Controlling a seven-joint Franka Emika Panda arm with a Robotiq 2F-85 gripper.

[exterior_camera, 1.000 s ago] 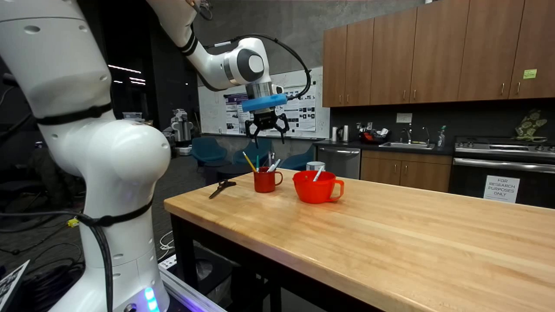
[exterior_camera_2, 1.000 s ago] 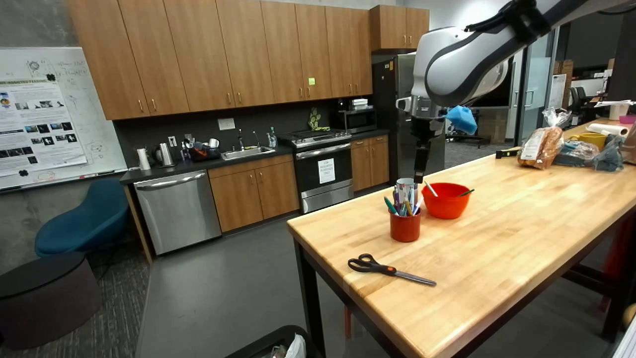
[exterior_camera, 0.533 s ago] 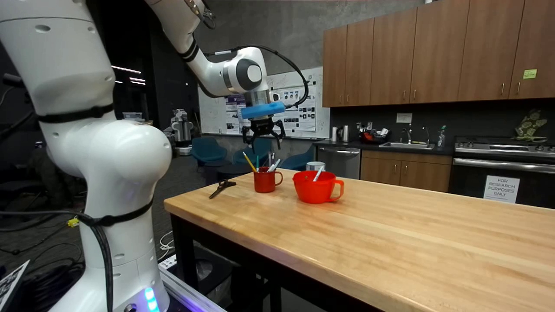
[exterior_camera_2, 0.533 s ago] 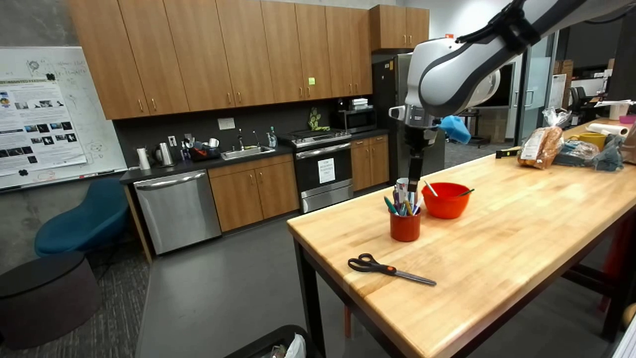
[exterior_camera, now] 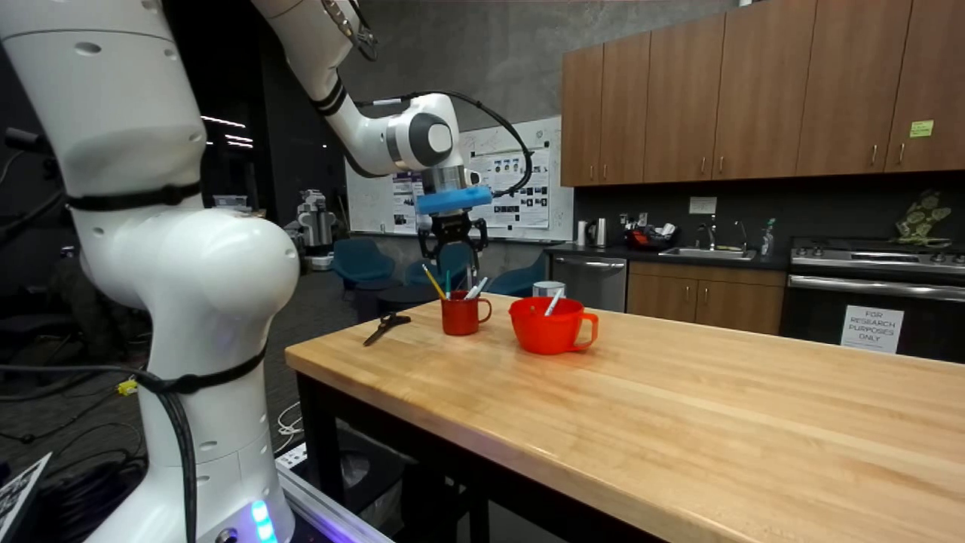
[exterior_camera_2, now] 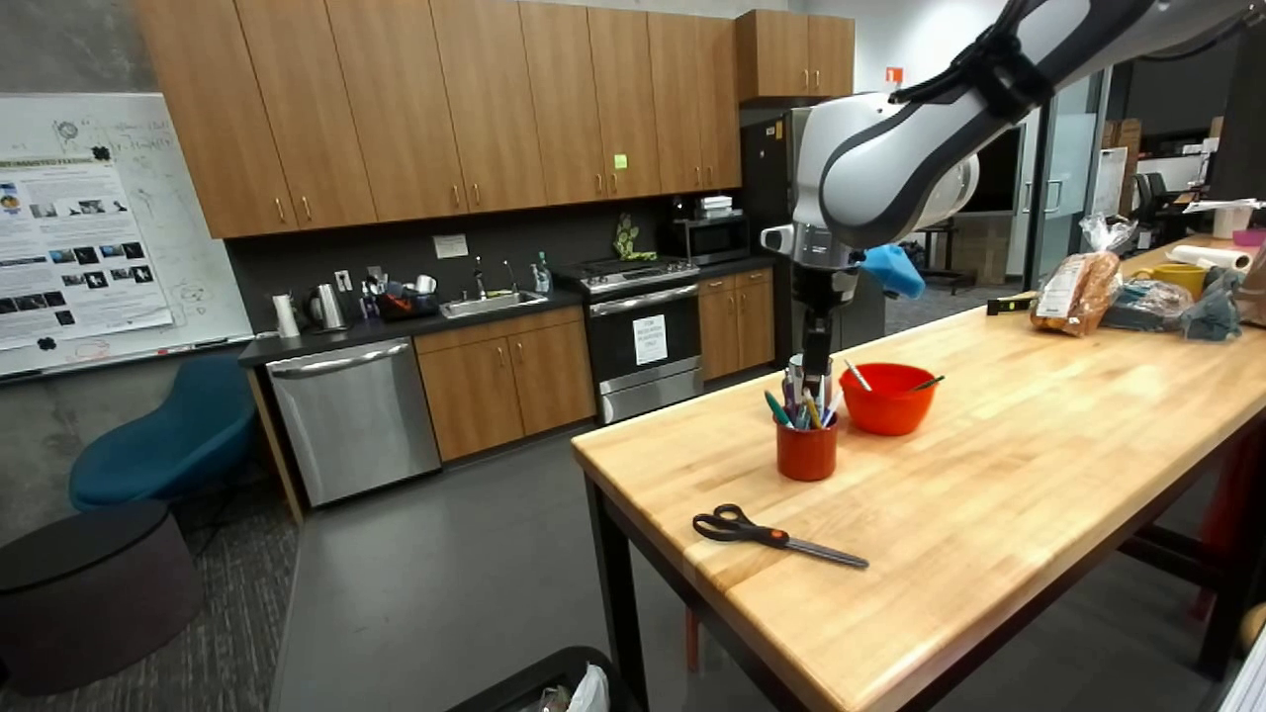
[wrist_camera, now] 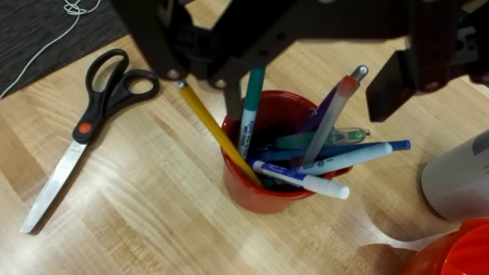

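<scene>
My gripper [wrist_camera: 307, 112] is open and empty over a red mug [wrist_camera: 259, 200] packed with pens. It stands above that mug in both exterior views [exterior_camera: 452, 260] [exterior_camera_2: 814, 384]. In the wrist view one finger is at the mug's rim, close beside a green-capped marker [wrist_camera: 255, 88] and near a yellow pencil [wrist_camera: 214, 128]. The other finger is to the right, past a clear pen with a red end [wrist_camera: 324, 122]. These pens lie between the fingers, with a purple pen partly hidden behind. White-capped and pale blue markers [wrist_camera: 355, 157] lean to the right. I cannot tell whether a finger touches the green-capped marker.
An orange-red handled bowl [exterior_camera: 539, 335] holding markers stands beside the mug. A whitish cylinder [wrist_camera: 458, 179] stands behind them. Black-handled scissors [exterior_camera_2: 757, 534] lie near the table's end. A bagged loaf [exterior_camera_2: 1073, 292] sits farther along the wooden table [exterior_camera: 678, 422].
My gripper has come down towards the red mug, shifting slightly left in both exterior views, and its fingers now reach the tops of the pens. The mug, bowl and scissors have not moved.
</scene>
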